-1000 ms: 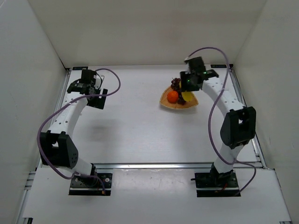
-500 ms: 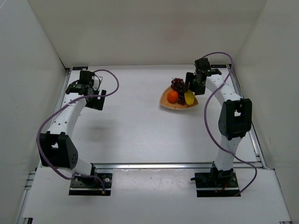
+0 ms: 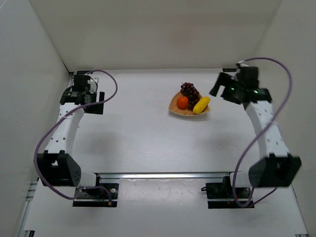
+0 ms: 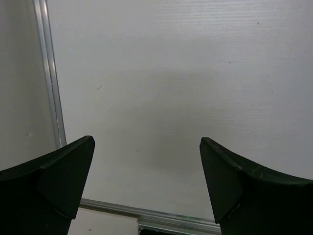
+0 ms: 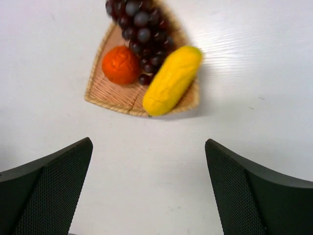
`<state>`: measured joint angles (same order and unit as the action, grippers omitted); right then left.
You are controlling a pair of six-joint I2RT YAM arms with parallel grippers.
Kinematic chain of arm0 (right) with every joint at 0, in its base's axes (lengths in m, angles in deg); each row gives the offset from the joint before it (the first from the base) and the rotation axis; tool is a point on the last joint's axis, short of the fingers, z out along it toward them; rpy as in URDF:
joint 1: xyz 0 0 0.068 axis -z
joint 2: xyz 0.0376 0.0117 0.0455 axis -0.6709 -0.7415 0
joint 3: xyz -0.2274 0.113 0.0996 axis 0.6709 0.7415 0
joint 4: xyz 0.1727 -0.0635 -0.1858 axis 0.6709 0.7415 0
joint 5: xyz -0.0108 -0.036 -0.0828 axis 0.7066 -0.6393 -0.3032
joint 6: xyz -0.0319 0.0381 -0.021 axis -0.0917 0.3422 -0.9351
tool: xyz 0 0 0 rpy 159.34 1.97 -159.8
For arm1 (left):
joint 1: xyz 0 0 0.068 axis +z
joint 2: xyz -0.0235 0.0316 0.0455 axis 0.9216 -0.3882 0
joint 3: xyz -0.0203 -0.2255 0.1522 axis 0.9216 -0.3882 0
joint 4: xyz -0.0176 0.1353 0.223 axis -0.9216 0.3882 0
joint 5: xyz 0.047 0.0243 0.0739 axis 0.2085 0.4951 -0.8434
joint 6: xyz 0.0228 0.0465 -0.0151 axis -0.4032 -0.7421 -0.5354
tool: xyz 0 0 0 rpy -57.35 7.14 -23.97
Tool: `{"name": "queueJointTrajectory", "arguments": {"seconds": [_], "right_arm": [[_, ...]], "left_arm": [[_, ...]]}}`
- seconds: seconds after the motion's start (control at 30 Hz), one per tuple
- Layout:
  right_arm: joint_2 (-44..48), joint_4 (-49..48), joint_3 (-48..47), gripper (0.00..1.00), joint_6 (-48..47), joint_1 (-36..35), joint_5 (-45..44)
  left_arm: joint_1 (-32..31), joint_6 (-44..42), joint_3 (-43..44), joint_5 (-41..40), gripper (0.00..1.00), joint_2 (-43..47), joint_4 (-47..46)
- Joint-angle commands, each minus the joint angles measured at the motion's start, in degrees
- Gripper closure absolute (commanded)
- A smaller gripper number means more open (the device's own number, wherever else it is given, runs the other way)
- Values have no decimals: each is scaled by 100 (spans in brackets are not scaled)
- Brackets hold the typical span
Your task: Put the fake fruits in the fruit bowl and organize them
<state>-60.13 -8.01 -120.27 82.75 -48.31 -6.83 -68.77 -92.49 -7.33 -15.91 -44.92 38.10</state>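
The fruit bowl [image 3: 185, 112], a tan fan-shaped woven dish, sits at the back right of the table. In it lie the round orange [image 3: 182, 102], the dark grape bunch [image 3: 189, 91] and the yellow oblong fruit [image 3: 201, 104]. My right gripper [image 3: 216, 89] hovers just right of the bowl, open and empty. Its wrist view looks down on the bowl [image 5: 110, 98] with the orange [image 5: 121, 64], grapes [image 5: 141, 27] and yellow fruit [image 5: 171, 81], all ahead of the open gripper [image 5: 148, 144]. My left gripper [image 3: 95, 103] stands open and empty at the far left [image 4: 146, 141].
White walls close in the table on the left, back and right. An aluminium rail [image 4: 53, 98] runs along the table's left edge beside my left gripper. Another rail [image 3: 182, 175] crosses the near edge between the arm bases.
My right gripper has opened, left the yellow fruit in the bowl and drawn back to the right. The left arm has shifted slightly to the left.
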Motion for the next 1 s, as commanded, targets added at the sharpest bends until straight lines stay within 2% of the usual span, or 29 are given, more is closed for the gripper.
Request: {"name": "queueJointTrajectory", "arguments": {"seconds": [0.0,0.1,0.2,0.3,0.47,0.63,0.97], "right_arm": [[1170,502,574,0,233,783,322],[2032,1021,1189,0,162,1284,322],[3102,1199,1875,0,101,1338,-45],[3736,1251,2358,0,276,1338,-214],[4020,1366,2360,0,409,1338,23],[4239,1603,2219,0,409,1338,-284],[4767,1656,2553,0,356,1338,-223]], "left_arm": [[257,534,67,-31,0,654,-194],[257,754,-66,-319,0,813,-247],[310,869,-66,-628,0,813,-309],[380,930,4,-690,0,813,-309],[433,1036,127,-638,0,813,-204],[494,1150,-93,-532,0,936,-203],[837,1203,-268,399,0,1244,-203]]}}
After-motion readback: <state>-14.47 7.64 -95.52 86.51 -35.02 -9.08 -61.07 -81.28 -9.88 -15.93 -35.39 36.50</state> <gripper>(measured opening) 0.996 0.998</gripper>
